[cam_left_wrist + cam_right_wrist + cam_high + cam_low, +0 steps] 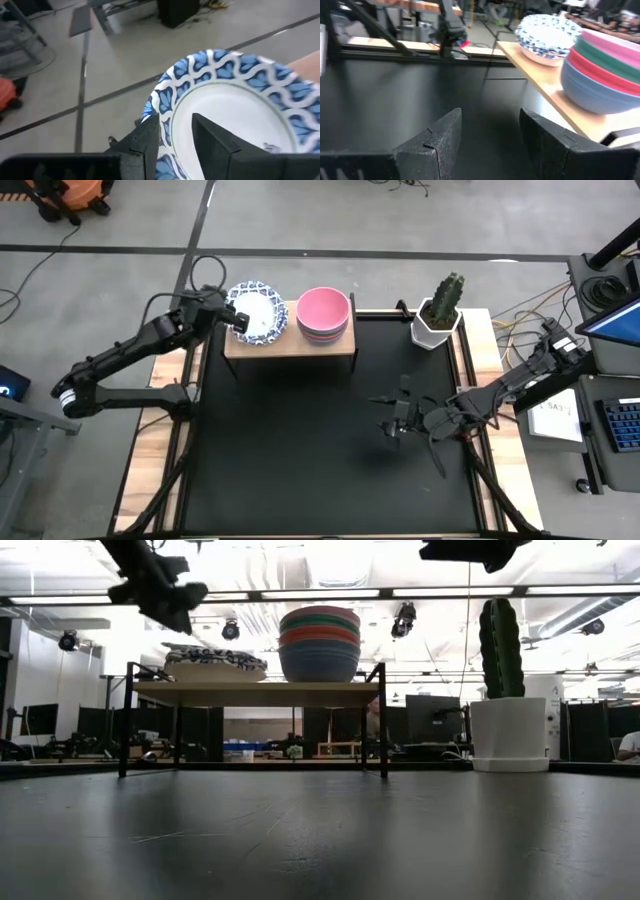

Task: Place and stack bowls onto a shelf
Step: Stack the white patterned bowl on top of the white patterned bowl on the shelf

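left claw (175, 137) open above rim of blue-patterned bowls (258, 313) on shelf (290, 346) | tip: lift straight up (rim sits below fingers) | right claw (398, 418) open, waiting over mat

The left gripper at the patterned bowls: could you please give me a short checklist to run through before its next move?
1. Patterned bowls sit on the shelf: ok.
2. Left gripper has let go of the bowl rim: ok; its fingers are open above the rim.
3. Plain bowls are stacked evenly: ok.
4. Right gripper is away from the shelf, over the mat: ok.
5. Cactus pot stands apart from the shelf: ok.
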Controlling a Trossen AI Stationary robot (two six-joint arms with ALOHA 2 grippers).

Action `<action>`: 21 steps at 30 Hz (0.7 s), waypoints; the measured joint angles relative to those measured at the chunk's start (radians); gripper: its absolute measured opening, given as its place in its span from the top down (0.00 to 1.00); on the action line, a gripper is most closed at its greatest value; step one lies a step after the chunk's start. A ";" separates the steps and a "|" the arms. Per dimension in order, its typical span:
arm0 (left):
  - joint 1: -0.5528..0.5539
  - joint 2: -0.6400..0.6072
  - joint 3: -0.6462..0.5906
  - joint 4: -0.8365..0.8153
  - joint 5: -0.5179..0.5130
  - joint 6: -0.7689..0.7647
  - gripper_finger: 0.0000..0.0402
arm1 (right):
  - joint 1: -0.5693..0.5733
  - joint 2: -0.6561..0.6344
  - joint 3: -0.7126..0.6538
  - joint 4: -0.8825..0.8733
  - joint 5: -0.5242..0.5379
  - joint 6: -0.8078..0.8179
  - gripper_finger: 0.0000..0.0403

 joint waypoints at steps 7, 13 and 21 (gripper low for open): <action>0.036 0.089 0.000 0.006 -0.002 0.004 0.82 | 0.000 0.047 0.000 0.018 0.075 0.002 0.52; 0.056 0.157 0.000 0.005 0.000 -0.014 0.86 | 0.000 0.047 0.000 0.018 0.074 0.006 0.52; 0.051 0.157 0.015 -0.024 0.057 -0.055 0.90 | 0.000 0.047 0.000 0.018 0.074 -0.006 0.52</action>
